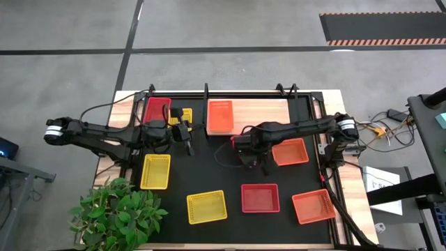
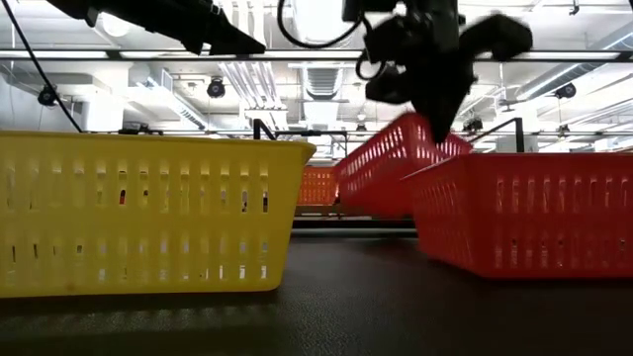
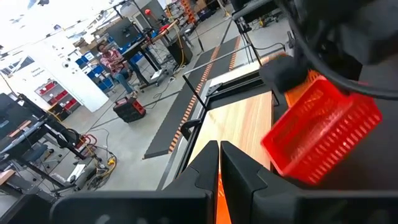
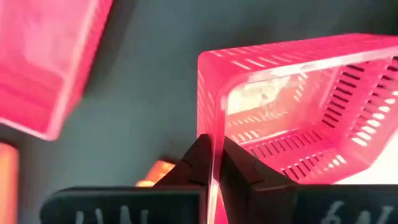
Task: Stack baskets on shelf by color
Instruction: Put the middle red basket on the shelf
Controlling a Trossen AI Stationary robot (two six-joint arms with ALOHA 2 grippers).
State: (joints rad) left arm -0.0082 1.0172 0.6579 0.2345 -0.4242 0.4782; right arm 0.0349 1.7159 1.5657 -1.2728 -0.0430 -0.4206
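My right gripper (image 1: 245, 155) hangs over the mat's middle, shut on a red-pink basket (image 2: 396, 163) that also shows in the left wrist view (image 3: 323, 130). My left gripper (image 3: 219, 163) waits shut and empty above the mat's far left (image 1: 188, 143). The wooden shelf (image 1: 265, 111) runs along the far edge. On its board rests an orange basket (image 1: 220, 116). Loose on the black mat lie yellow baskets (image 1: 155, 171) (image 1: 206, 206), red baskets (image 1: 260, 198) and orange baskets (image 1: 290, 151) (image 1: 313, 206). My right gripper pinches one side wall of the red-pink basket at its rim (image 4: 210, 144), one finger inside the basket and one outside. The fingers come from above, pointing down. The basket hangs tilted below them, its free end lower (image 3: 367, 118).
A potted plant (image 1: 115, 213) stands at the near left corner. The shelf's black uprights (image 1: 206, 90) rise along the far edge. In the low view a yellow basket (image 2: 148, 213) and a red basket (image 2: 534, 213) stand close in front.
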